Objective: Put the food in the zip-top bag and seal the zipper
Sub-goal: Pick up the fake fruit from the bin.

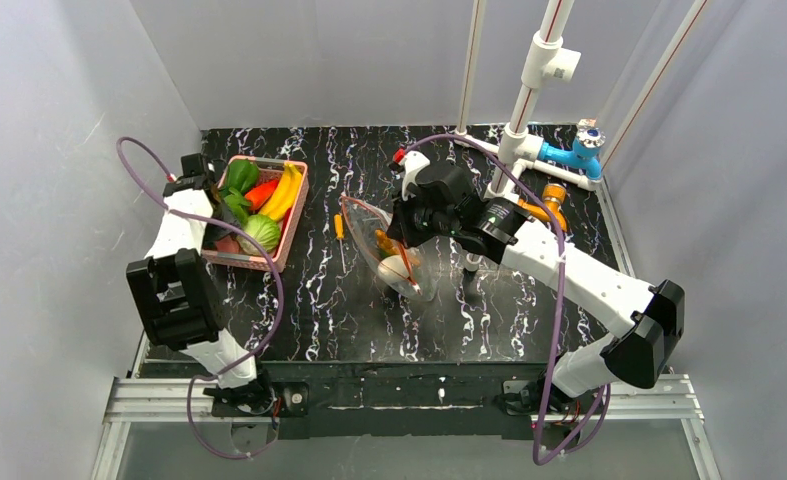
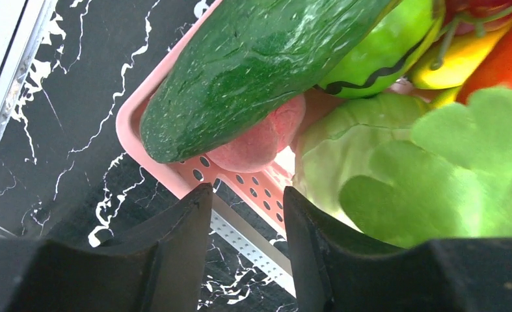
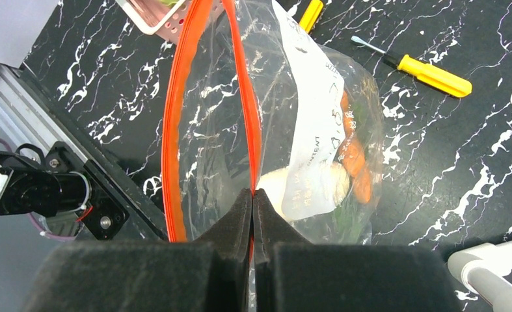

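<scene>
The clear zip-top bag (image 3: 214, 117) lies mid-table with its mouth open. My right gripper (image 3: 253, 193) is shut on one side of its orange-red zipper (image 3: 175, 130). Inside the bag lie a white radish (image 3: 305, 185) and an orange piece (image 3: 354, 159). The pink basket (image 2: 129, 123) holds the dark green cucumber (image 2: 259, 65), a red-pink ball (image 2: 259, 140) and the cabbage (image 2: 344, 156). My left gripper (image 2: 246, 195) hangs at the basket's left wall, its jaws apart, and the front wall runs across the gap. In the top view the bag (image 1: 389, 250) sits right of the basket (image 1: 294, 215).
A yellow-handled screwdriver (image 3: 429, 73) lies beside the bag and another yellow handle (image 3: 311, 13) beyond it. A banana (image 1: 284, 190) and other toys fill the basket. White pipes with a blue valve (image 1: 579, 150) stand at the back right.
</scene>
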{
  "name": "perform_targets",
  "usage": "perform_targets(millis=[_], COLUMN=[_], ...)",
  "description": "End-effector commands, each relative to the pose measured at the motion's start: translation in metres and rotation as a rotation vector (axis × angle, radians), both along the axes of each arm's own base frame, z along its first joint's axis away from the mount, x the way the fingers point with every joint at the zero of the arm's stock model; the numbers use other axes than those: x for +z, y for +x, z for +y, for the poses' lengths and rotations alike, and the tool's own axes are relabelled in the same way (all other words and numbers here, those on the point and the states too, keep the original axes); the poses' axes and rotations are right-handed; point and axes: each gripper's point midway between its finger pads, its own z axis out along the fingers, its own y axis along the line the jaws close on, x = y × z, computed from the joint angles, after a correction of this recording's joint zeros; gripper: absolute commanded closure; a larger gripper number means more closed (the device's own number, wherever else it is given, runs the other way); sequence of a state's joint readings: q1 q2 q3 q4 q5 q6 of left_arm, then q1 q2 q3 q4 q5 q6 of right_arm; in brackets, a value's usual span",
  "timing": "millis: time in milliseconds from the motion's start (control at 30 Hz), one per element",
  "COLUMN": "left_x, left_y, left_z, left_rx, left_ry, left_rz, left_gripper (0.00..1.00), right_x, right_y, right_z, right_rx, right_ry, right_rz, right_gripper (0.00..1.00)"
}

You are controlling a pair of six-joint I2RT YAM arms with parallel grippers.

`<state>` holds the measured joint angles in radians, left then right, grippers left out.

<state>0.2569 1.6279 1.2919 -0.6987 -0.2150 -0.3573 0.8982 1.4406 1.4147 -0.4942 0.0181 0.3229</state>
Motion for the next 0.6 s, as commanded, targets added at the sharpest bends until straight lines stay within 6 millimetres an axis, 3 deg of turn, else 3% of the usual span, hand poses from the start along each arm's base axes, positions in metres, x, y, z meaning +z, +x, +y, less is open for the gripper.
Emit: perform_targets(millis=[0,300,367,567], left_x=[0.005,-0.003,-0.004,-0.009], left_y=[-0.005,0.013,0.014,0.014], left_z=[0.01,0.003,0.002,0.005], left_rx=[0.033,0.011,0.012,0.03], left_ry=[0.089,0.104,0.113,0.12], left_rz=[0.056,0.085,0.088,0.112], left_gripper=[0.55,0.51,0.46,0.46], right_x=[0.023,0.023,0.024,0.023], right_y=[0.0,0.0,0.001,0.001], right_z=[0.003,0.004,0.003,0.002], right_rx=[0.007,0.009,0.005,0.004], right_ry=[0.069,0.07,0.071,0.071], right_rz=[-0.046,-0.047,-0.046,-0.046], right_gripper=[0.99,0.99,0.99,0.99])
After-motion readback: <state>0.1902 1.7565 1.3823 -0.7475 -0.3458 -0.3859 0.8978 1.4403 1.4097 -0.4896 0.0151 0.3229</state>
